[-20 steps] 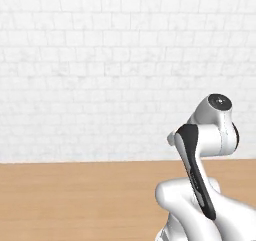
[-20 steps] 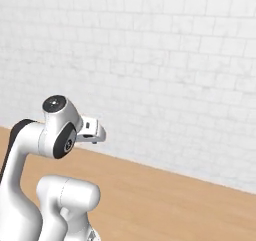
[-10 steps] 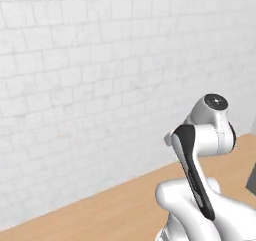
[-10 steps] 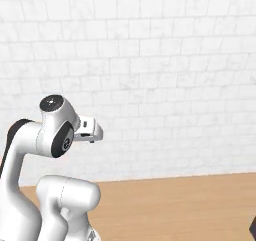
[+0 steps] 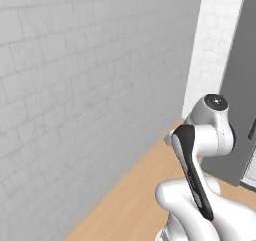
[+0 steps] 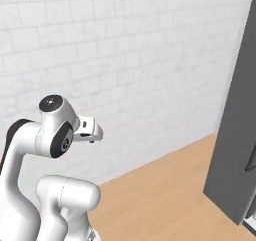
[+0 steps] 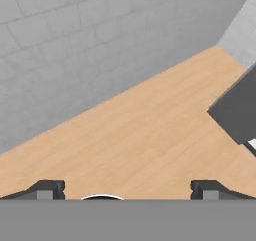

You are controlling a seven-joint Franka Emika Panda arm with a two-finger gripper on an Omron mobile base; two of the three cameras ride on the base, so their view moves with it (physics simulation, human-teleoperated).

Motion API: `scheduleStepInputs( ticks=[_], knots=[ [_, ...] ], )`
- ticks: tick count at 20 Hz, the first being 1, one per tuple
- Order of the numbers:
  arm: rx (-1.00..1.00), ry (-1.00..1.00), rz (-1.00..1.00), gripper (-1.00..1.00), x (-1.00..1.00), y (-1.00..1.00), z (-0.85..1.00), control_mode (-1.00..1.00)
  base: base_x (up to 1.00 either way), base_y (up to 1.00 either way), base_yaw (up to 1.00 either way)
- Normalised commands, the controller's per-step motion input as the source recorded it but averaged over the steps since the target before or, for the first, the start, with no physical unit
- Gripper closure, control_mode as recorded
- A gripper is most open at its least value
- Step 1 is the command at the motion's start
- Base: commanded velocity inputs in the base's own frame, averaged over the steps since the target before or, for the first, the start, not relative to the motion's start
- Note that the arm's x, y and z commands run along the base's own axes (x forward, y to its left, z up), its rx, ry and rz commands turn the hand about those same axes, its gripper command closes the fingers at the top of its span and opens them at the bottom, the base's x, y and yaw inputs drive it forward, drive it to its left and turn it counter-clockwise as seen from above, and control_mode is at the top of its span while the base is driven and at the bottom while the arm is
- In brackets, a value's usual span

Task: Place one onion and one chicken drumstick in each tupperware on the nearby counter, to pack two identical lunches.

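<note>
Brick wall point(image 6: 125, 60), white and tiled, runs along the left of a light-brown wooden surface point(image 7: 145, 135), meeting it in a straight line. Whether that wood is the counter of the task I cannot tell. Right of the wall, past the bare wood, stands the tall dark grey door of an open fridge. The gripper point(image 7: 127, 189) hangs above the wood between wall and fridge door, its two dark fingertips point(image 7: 47, 189) spread wide with nothing between them. Onions, drumsticks and tupperware cannot be placed from these frames.
</note>
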Motion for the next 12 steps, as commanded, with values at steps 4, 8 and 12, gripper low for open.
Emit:
scheduleStepInputs(
  ticks=[4, 8, 12],
  knots=[
    [0.00, 0.00, 0.00, -1.00, 0.00, 0.00, 0.00, 1.00, 0.86, 0.08, -0.64],
    [0.00, 0.00, 0.00, -1.00, 0.00, 0.00, 0.00, 1.00, 0.83, 0.00, -0.63],
    [0.00, 0.00, 0.00, -1.00, 0.00, 0.00, 0.00, 1.00, 0.53, 0.01, -0.73]
  ],
)
